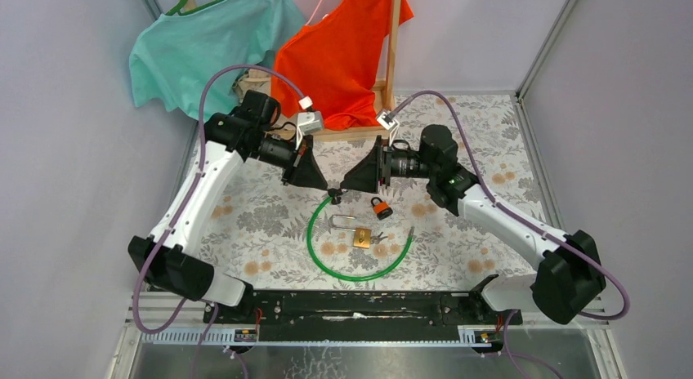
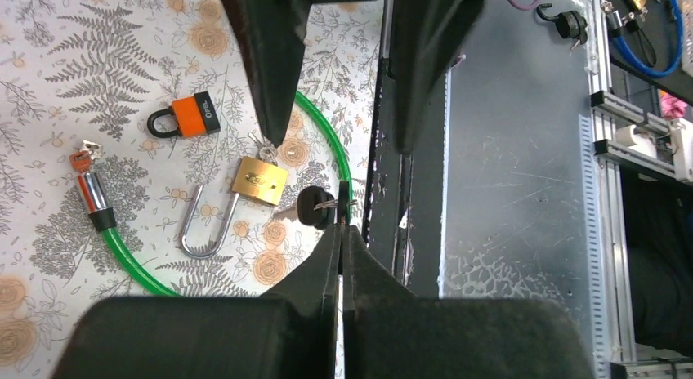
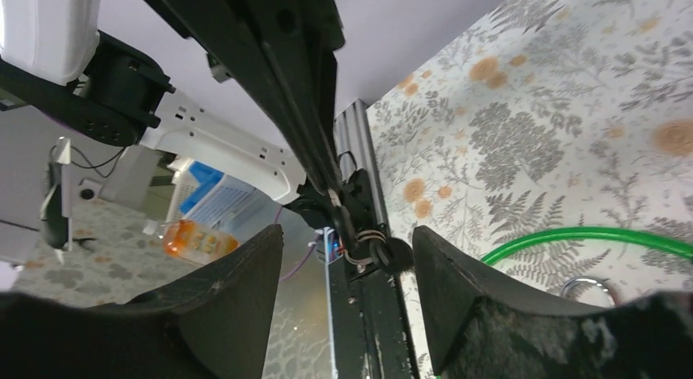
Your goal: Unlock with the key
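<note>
Left wrist view | left pincer (image 2: 342,232) closed flat on key (image 2: 313,207) with round black head | right pincer (image 3: 347,232) gaping, matte black wedge fingers (image 3: 229,305) either side of key | square brass padlock (image 2: 260,180), steel U shackle (image 2: 200,232), lies on fern-print cloth (image 2: 82,69) inside glossy green cable loop (image 2: 327,134), near small orange padlock (image 2: 194,116)
</note>
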